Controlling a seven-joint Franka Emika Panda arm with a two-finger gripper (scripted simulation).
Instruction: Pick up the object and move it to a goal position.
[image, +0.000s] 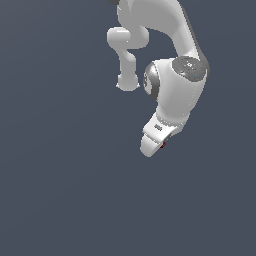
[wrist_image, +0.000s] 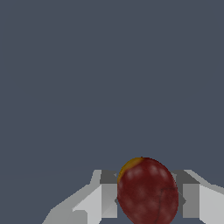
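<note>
The exterior view shows the lower part of the white arm (image: 175, 60) curling down from the upper middle of the frame against a plain grey-blue ground, with the end effector (image: 152, 145) just below and right of centre. There the object (image: 163, 144) is only a small dark red speck peeking out at the lower right edge of the end effector, and neither the fingers nor their spread can be made out. The wrist view supplies what that view hides: the object (wrist_image: 148, 191) fills the lower middle of the frame as a dark red, egg-shaped body with a small orange-yellow patch on its upper left. One grey-white finger (wrist_image: 108, 194) lies against its left flank and another (wrist_image: 189, 197) against its right. The end effector (wrist_image: 148, 197) is thus closed partway onto the object, gripping it between the two fingers.
</note>
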